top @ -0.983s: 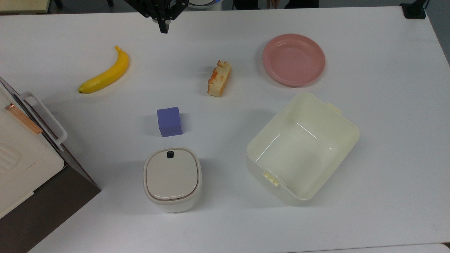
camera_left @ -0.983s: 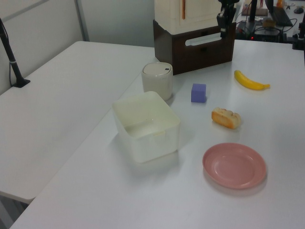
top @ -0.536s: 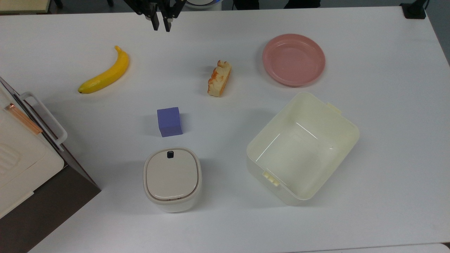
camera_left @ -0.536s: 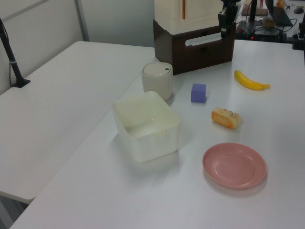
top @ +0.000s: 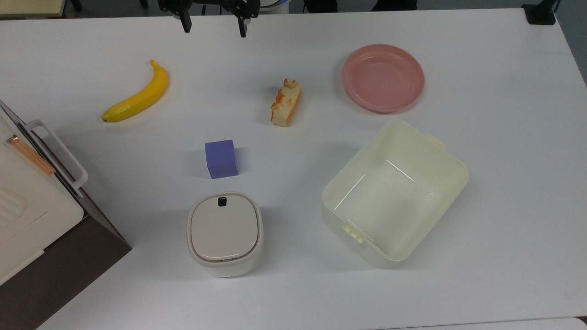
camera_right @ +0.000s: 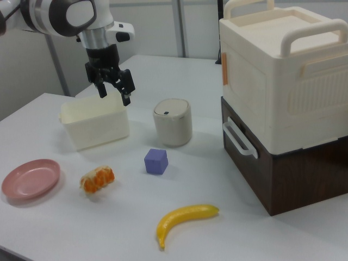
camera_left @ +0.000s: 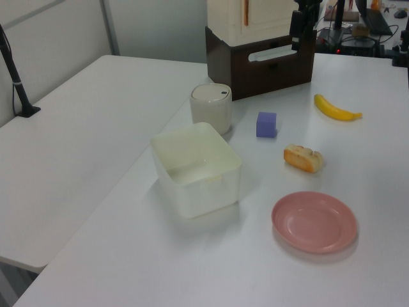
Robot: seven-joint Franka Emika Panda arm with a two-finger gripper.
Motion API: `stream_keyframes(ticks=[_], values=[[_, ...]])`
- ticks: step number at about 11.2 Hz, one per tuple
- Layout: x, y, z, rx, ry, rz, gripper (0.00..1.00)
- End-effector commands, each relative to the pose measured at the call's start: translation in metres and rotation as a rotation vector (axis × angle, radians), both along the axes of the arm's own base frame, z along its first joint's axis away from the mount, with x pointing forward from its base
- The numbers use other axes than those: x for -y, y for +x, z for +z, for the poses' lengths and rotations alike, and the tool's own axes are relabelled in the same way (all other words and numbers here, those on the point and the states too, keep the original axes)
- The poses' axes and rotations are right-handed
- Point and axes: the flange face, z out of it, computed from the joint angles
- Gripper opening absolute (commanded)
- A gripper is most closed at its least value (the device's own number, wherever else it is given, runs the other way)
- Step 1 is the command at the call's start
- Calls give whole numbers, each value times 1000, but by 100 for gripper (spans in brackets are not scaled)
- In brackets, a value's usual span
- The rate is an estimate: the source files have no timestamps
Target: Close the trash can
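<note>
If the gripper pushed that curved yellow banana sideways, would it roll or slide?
The curved yellow banana would probably slide and pivot rather than roll, since its curve lies flat on the smooth white table. It looks glossy, so the open gripper might slip along it.

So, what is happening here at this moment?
A robot arm's gripper hangs open above the table, holding nothing. The trash can has its beige lid lying flat, so it looks closed. Around it lie a purple cube, a banana, a piece of bread, a pink plate and an empty cream tub.
</note>
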Motion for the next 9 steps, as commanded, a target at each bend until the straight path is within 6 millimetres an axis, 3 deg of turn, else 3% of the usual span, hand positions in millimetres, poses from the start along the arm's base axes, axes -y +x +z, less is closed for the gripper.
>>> stream_keyframes(ticks=[1, 9], values=[[-1, -18, 8, -11, 6, 25, 100], [-2, -20, 7, -24, 8, 24, 100]])
